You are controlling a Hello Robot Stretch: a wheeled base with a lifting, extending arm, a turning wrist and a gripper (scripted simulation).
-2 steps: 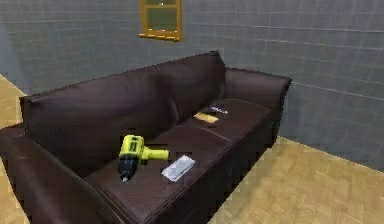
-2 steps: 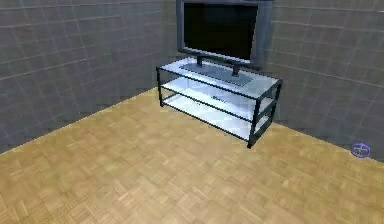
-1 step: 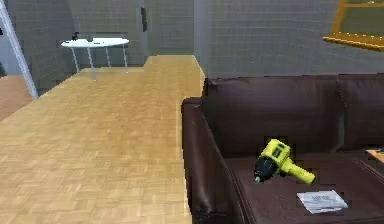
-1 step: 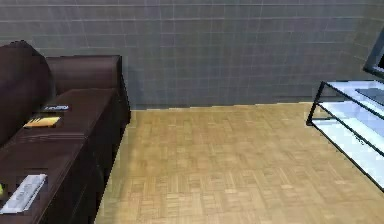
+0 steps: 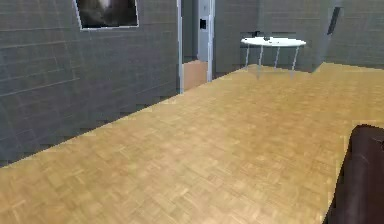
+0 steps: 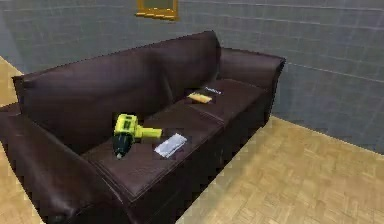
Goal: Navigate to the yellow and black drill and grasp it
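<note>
Where the wood parquet floor [image 5: 200,140] spreads across the forward view, grey tiled walls [image 5: 60,70] close it in on the left and at the far end. In the arm side view a long sofa [image 6: 90,90] of dark brown leather stands with its back against a grey wall, running at a slant from the lower left to the upper right. A dark rounded shape of the same colour shows at the forward view's lower right corner. Far ahead stands a round white table [image 5: 273,42] on thin legs with small things on top, too small to name. Left of it is a doorway [image 5: 196,40] with a pale frame. A dark picture [image 5: 107,12] hangs high on the left wall, and a gold-framed picture [image 6: 157,8] hangs above the sofa.

The yellow and black drill [image 6: 130,133] lies on its side on the sofa's seat, left of the middle. Just beside it, to the right, lies a flat grey thing [image 6: 171,145]. Farther along the seat lies a flat yellow thing [image 6: 200,97] with a small white thing [image 6: 212,91] next to it.

How the gripper's fingers stand cannot be told.
</note>
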